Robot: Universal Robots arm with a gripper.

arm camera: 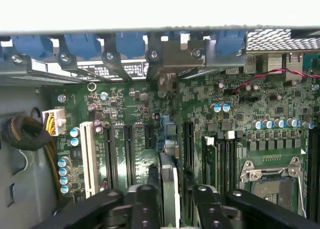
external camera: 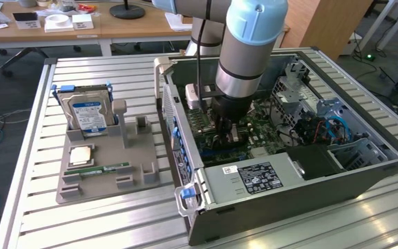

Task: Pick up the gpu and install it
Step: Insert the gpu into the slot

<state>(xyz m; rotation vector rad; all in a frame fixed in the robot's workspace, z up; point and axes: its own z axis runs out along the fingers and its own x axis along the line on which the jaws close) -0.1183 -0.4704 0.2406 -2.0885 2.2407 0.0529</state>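
Seen edge-on in the wrist view, the gpu (arm camera: 170, 184) is a thin light-grey and silver card standing upright in a motherboard slot. Its silver end bracket (arm camera: 172, 56) sits at the case's rear wall under the blue latches. My gripper (arm camera: 175, 201) straddles the card's near end. One black finger (arm camera: 145, 201) lies close against the card, and a narrow gap shows between the card and the other finger (arm camera: 206, 204). In the exterior view the gripper (external camera: 232, 136) reaches straight down into the open computer case (external camera: 365, 171), low over the green motherboard (external camera: 254, 136).
A grey fixture (external camera: 138, 155) beside the case holds a silver hard drive with a blue label (external camera: 88, 115), a CPU (external camera: 81, 154) and a green RAM stick (external camera: 105, 168). Inside the case are the power supply (external camera: 254, 176), the drive cage, the CPU socket (arm camera: 272, 181) and a cable bundle (arm camera: 25, 131).
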